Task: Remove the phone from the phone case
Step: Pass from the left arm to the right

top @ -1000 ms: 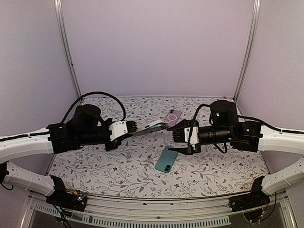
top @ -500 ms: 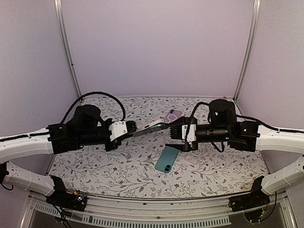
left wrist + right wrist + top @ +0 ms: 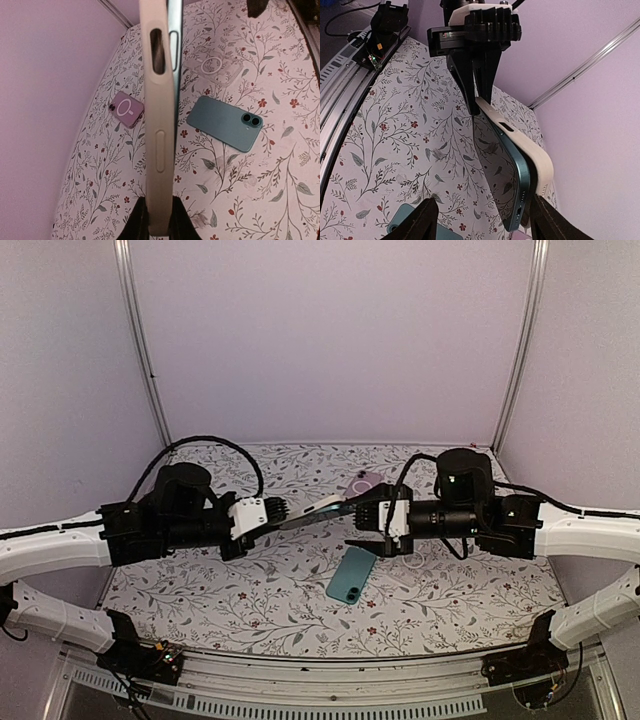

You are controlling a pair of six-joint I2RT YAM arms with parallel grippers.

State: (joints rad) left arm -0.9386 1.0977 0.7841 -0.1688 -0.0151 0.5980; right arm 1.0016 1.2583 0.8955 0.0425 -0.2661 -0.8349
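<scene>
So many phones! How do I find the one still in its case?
Look above the middle of the flowery table. The left gripper holds the cased phone up in the air. It alone wears a cream case, while the teal phone lies flat below.

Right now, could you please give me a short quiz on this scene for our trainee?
1. True or false: the right gripper is shut on the cream phone case.
2. Which holds that case in the air? A. the left gripper B. the right gripper C. both
3. Fill in: the bare phone lying on the table is ____ in colour.
Key: 1 false, its jaws stand open; 2 A; 3 teal.
</scene>
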